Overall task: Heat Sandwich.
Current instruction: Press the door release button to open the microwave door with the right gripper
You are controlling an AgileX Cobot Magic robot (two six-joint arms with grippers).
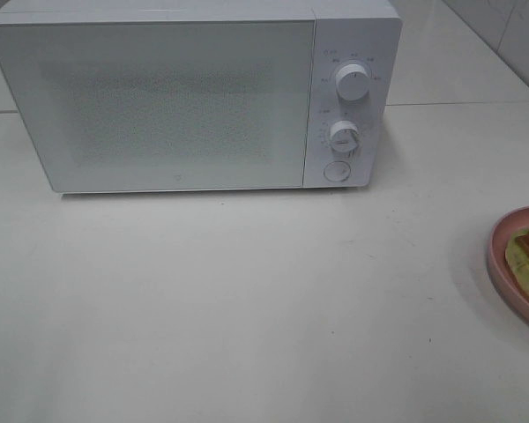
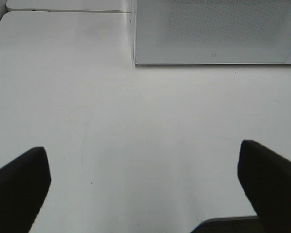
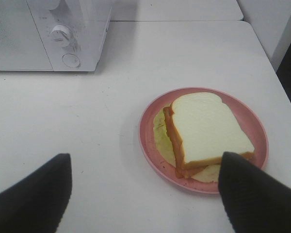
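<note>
Exterior high is showing me the table (image 1: 247, 308) with the microwave (image 1: 159, 97) standing door-shut at the back. The pink plate (image 3: 252, 121) is carrying the sandwich (image 3: 208, 126) near the right edge. The left gripper (image 2: 143, 160) and right gripper (image 3: 145, 162) are hanging spread and empty. I am worrying that a tilted lift could slide the loose bread off.

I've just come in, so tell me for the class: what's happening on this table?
A two-armed robot is set to heat a sandwich, but nothing is held yet. The sandwich lies on a pink plate at the right of the table, and the right tool is open, pointed toward it. The left tool is open over bare tabletop. The microwave door is shut.
</note>
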